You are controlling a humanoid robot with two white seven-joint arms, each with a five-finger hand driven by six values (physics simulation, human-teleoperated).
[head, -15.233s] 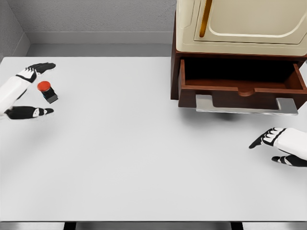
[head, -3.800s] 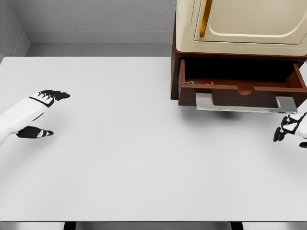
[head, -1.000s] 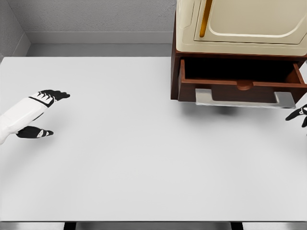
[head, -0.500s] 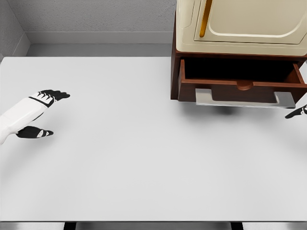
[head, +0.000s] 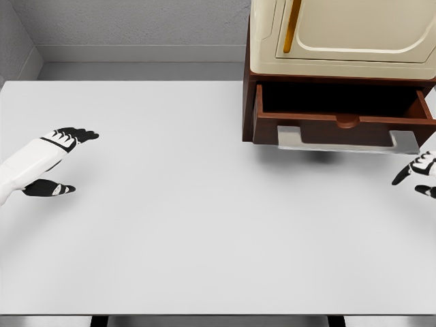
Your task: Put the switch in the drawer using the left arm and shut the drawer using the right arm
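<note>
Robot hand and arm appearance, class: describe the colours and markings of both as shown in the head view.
The left robot hand has black fingers with small white patches near the knuckles, on a smooth white forearm. The right robot hand, cut by the picture's edge, shows the same black fingers with white markings. No cables show.

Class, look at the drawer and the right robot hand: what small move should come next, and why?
Probably bring the right robot hand up against the drawer front and push inward. The drawer stands partly open, the hand sits just below its metal handle without touching, and the left robot hand rests far off, empty.
</note>
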